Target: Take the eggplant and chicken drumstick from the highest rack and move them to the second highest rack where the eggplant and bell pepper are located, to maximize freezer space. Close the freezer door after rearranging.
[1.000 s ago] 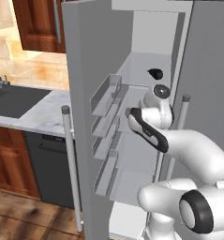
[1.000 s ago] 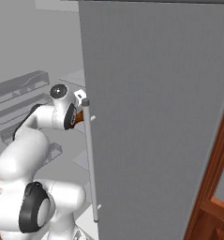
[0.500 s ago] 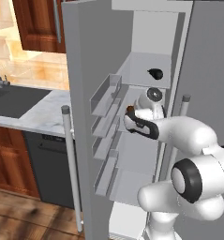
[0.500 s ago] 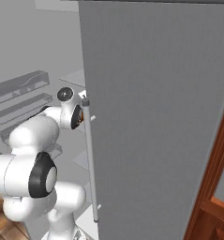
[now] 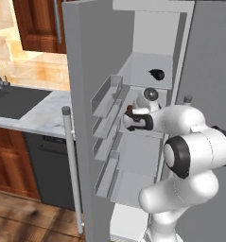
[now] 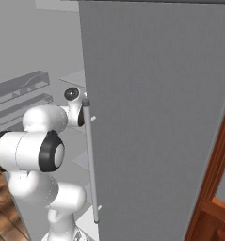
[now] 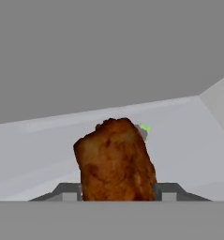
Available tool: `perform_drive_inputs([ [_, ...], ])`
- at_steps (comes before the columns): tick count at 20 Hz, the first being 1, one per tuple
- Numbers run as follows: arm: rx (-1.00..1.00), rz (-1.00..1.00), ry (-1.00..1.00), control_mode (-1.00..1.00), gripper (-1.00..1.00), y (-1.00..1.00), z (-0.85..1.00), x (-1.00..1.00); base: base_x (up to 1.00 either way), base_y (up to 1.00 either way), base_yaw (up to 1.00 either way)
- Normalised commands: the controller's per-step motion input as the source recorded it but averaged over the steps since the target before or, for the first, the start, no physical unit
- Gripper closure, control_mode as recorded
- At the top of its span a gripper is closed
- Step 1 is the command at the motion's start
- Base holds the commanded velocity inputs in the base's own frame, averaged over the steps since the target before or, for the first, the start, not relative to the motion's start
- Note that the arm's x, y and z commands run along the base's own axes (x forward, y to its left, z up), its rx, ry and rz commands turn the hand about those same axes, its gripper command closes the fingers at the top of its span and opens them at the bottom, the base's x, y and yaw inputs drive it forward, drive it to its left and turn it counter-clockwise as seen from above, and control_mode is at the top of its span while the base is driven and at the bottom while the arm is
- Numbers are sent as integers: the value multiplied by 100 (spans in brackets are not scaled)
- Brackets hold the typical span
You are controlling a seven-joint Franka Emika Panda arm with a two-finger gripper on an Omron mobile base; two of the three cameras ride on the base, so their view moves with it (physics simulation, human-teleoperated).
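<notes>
A dark eggplant [image 5: 156, 73] lies on the highest rack [image 5: 143, 85] of the open freezer. My gripper [image 5: 129, 115] is one level lower, just above the second highest rack [image 5: 147, 133]. In the hand view my gripper [image 7: 118, 192] is shut on the brown chicken drumstick [image 7: 114, 159], which stands upright between the fingers [image 7: 69, 191]. A small bit of green and purple [image 7: 142, 128] peeks out behind the drumstick; I cannot tell what it is. The bell pepper is hidden.
The open left freezer door [image 5: 98, 118] carries several door bins [image 5: 107, 97] close beside my hand. The shut right door [image 6: 156, 117] with its long handle [image 6: 90, 160] blocks the right base view of the shelves. Counter and sink [image 5: 15, 101] lie left.
The arm's elbow and shoulder have swung round, and the hand with the drumstick has shifted slightly left at the second rack's level. The eggplant up top has not moved.
</notes>
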Motion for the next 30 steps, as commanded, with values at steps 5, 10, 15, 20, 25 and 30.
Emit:
perform_drive_inputs([
  [5, 0, 0, -1, -100, 100, -2, -33, 38, 0, 0, 0],
  [10, 0, 0, 0, -100, 100, -5, -19, 47, 0, 0, 0],
  [15, 0, 0, 0, -100, 100, -18, -20, 47, 0, 0, 0],
  [20, 0, 0, 0, -100, -100, -8, -35, 18, 0, 0, 0],
  [25, 0, 0, -8, -100, -100, -1, -27, 4, 0, 0, 0],
  [30, 0, 0, -3, -100, -100, 5, -10, -8, 0, 0, 0],
])
